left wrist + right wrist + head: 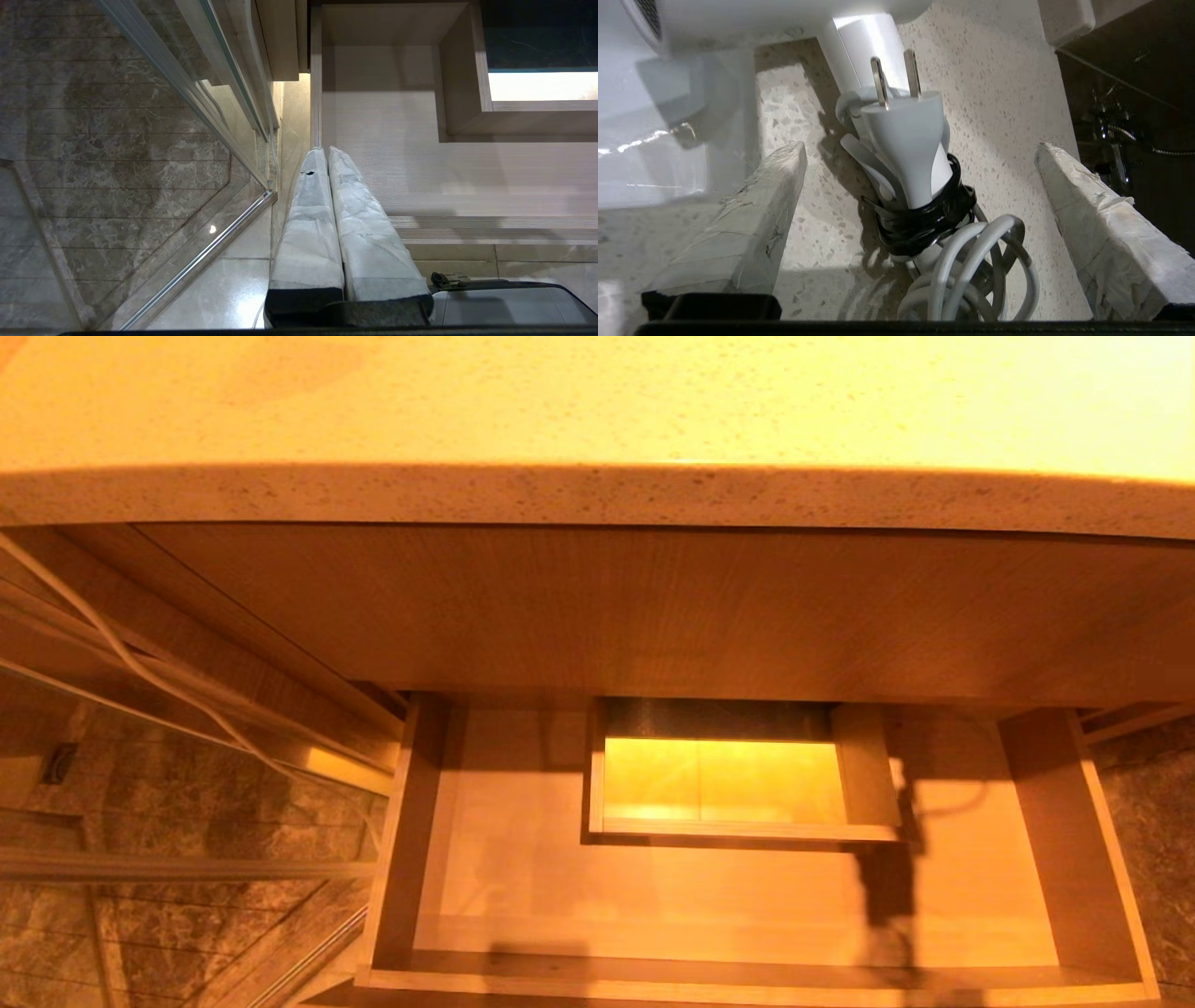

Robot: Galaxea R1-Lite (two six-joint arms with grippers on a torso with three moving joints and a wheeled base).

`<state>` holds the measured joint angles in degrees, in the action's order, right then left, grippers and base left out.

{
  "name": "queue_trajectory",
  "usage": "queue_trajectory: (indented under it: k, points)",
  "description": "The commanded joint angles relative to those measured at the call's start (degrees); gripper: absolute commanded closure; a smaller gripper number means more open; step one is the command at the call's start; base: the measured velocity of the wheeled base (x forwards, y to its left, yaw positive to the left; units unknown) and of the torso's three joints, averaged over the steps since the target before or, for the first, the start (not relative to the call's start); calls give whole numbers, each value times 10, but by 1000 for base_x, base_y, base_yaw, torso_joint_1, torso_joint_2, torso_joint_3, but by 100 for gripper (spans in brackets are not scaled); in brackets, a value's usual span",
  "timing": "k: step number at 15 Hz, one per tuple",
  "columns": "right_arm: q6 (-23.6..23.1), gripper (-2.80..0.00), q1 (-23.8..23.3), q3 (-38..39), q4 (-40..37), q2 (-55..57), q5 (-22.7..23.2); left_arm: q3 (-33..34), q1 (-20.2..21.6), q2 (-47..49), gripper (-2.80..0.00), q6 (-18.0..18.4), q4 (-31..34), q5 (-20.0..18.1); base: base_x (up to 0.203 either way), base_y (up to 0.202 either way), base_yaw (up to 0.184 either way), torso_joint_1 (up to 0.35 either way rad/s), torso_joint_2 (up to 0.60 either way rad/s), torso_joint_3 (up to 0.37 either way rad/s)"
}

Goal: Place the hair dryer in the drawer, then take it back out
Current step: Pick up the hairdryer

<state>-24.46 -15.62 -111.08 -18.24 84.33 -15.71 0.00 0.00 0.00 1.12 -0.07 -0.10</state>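
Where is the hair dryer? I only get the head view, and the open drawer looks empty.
Observer: The right wrist view shows it. The white hair dryer is on the speckled countertop, with its cord coiled.
Operator: Is the robot holding it?
Observer: No. The right gripper has its jaws wide open, one on either side of the plug, and they grip nothing.
Operator: And the other arm?
Observer: The left gripper is empty with its jaws shut, pointing toward the left side of the drawer.
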Motion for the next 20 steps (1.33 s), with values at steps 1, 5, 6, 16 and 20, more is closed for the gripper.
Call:
queue_trajectory:
  k: [1, 5, 6, 16, 20]
  points:
    - [6, -280, -11, 0, -20, 2, -1, 1, 0, 1, 0, 0, 0, 0, 0, 0, 0, 0, 0, 0]
    - [27, -280, -14, 1, -42, 11, 0, 1, 0, 0, 0, 0, 0, 0, 0, 0, 0, 0, 0, 0]
    - [35, -280, -14, 1, -48, 14, 2, 1, 0, 0, 0, 0, 0, 0, 0, 0, 0, 0, 0, 0]
    - [84, -280, -40, 1, -159, 37, 4, 1, 0, 0, 0, 0, 0, 0, 0, 0, 0, 0, 0, 0]
    - [88, 0, -40, 1, -168, 38, 25, 1, 0, 0, 0, 0, 0, 0, 0, 0, 0, 0, 0, 0]
